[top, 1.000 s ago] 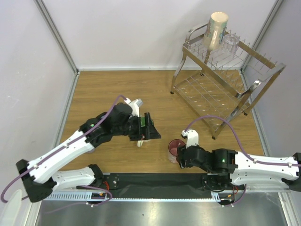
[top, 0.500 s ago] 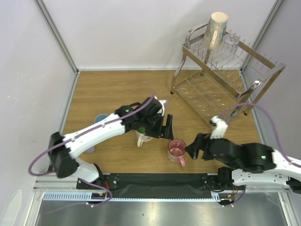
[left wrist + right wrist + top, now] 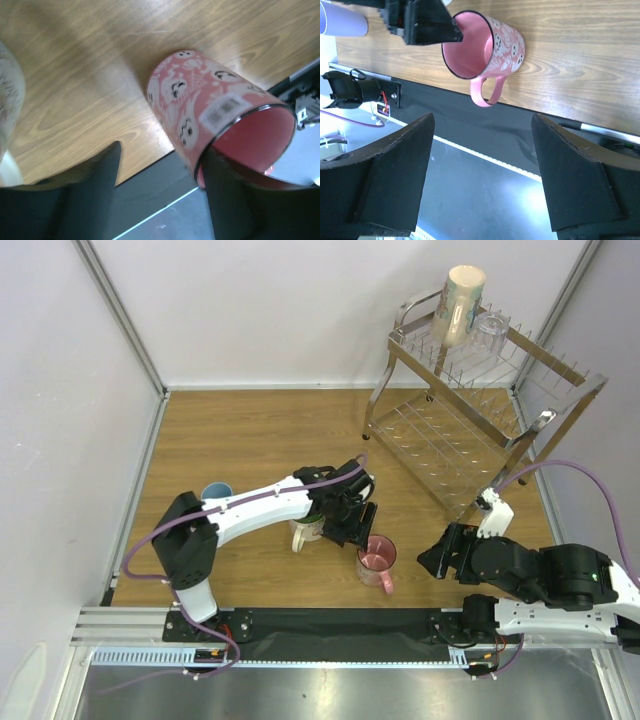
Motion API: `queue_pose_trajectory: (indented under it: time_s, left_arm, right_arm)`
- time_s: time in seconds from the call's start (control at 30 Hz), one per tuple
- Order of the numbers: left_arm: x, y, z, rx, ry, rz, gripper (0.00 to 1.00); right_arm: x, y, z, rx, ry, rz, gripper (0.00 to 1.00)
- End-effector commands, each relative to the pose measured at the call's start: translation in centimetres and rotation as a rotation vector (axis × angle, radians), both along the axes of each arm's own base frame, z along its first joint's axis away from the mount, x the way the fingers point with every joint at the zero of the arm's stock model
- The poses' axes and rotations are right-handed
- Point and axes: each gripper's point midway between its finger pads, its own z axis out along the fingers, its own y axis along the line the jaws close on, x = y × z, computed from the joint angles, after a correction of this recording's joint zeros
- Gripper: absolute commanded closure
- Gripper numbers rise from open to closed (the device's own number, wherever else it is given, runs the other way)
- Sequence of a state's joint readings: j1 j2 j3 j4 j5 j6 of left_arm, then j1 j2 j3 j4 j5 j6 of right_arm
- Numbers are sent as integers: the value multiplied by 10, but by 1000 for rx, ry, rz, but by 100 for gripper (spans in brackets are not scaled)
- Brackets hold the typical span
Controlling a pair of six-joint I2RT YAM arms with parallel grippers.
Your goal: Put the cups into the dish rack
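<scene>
The pink mug [image 3: 377, 558] stands upright near the table's front edge and also shows in the left wrist view [image 3: 200, 107] and the right wrist view [image 3: 492, 47]. My left gripper [image 3: 360, 527] is open at its rim: one finger [image 3: 235, 200] is inside the mug, the other [image 3: 90, 190] well outside. My right gripper [image 3: 440, 558] is open and empty, to the mug's right. The white mug with green inside [image 3: 303, 532] sits under the left arm. The light-blue tumbler [image 3: 215, 491] stands at the left. The beige mug [image 3: 460, 302] and clear glass [image 3: 490, 328] sit on the dish rack [image 3: 480, 415].
The lavender tumbler [image 3: 342, 20] shows only in the right wrist view's corner. A black mat [image 3: 340, 625] and a metal rail run along the front edge. White walls close in the back and both sides; the rack fills the far right corner.
My right gripper has let go of the pink mug and drawn back to the right. My left arm has swung right, bringing its open gripper to the mug's rim.
</scene>
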State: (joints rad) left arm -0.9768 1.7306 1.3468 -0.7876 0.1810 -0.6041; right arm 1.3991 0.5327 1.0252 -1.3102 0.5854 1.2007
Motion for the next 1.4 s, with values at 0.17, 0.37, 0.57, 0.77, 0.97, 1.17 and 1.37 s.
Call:
queue_pose_trajectory:
  time_s: [0.17, 0.37, 0.57, 0.77, 0.97, 1.17, 1.37]
  left_arm:
    - [-1, -19, -16, -47, 26, -56, 55]
    - [-6, -19, -12, -80, 28, -68, 85]
    - [-1, -22, 31, -159, -45, -93, 100]
    - [14, -20, 129, -356, -255, -84, 100]
    - [32, 16, 245, -613, -609, 45, 100]
    - [33, 70, 314, -743, -819, 179, 100]
    - [29, 118, 338, -723, -923, 307, 100]
  right_arm:
    - [1, 5, 9, 52, 5, -14, 17]
    - [0, 4, 9, 71, 12, -22, 17]
    - [2, 13, 15, 92, -4, -8, 15]
    - [4, 27, 41, 192, -54, 25, 7]
    - [14, 40, 90, 275, -159, 41, 0]
    - [19, 87, 154, 334, -271, 145, 0]
    - [43, 141, 144, 296, -163, 294, 2]
